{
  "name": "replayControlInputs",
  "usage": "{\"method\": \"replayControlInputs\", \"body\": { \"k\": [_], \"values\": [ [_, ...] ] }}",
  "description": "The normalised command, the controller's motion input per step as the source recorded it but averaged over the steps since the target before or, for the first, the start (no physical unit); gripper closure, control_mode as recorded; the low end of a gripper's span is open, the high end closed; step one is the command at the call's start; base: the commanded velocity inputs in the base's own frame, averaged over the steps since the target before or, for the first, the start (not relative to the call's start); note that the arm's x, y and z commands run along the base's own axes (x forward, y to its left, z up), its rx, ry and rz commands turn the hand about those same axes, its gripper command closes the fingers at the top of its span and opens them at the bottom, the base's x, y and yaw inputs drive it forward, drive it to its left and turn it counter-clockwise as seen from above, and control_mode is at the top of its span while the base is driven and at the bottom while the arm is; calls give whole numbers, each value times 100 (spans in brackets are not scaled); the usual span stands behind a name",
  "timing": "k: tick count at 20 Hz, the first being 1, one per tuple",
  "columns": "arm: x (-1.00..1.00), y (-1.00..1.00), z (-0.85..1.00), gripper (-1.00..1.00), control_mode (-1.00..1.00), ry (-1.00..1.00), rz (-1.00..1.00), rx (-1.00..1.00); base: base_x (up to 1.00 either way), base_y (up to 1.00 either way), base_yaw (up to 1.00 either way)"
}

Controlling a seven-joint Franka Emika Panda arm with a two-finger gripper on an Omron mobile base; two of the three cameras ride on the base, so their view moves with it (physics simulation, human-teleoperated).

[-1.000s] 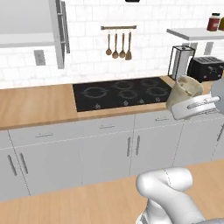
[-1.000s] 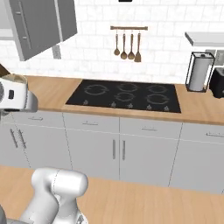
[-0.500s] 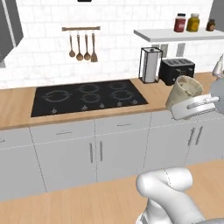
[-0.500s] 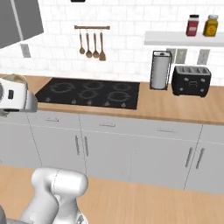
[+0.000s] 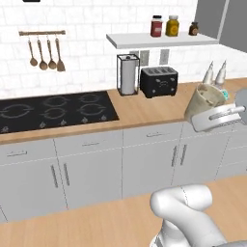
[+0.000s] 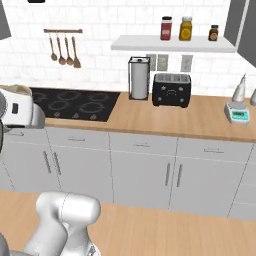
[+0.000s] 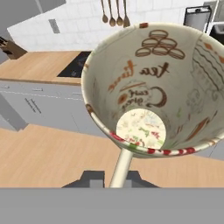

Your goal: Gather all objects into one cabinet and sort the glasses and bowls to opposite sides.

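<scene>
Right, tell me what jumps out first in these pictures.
The cream patterned cup looms large in the hand view, its open mouth facing the camera, gripped by its handle by the shut gripper. Behind, the black cooktop lies in the wooden counter, with a toaster under the jar shelf.

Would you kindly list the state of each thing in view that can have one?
gripper: shut on the beige cup's handle.
beige cup: held off the counter, tilted, nothing inside.
toaster: upright on the counter, slots without bread.
jars: upright on the shelf, lids on.
</scene>
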Motion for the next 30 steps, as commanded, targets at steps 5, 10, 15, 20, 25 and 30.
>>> {"method": "replayControlInputs", "body": {
  "k": [5,10,15,20,25,30],
  "values": [
    [0,0,0,100,100,0,0,0,4,-94,0],
    [0,0,0,100,100,0,0,0,17,-72,0],
    [0,0,0,100,100,0,0,0,100,42,0],
    [0,0,0,100,100,0,0,0,69,-17,0],
    [0,0,0,100,100,0,0,0,0,-100,0],
    [0,0,0,100,100,0,0,0,0,-100,0]
  ]
}}
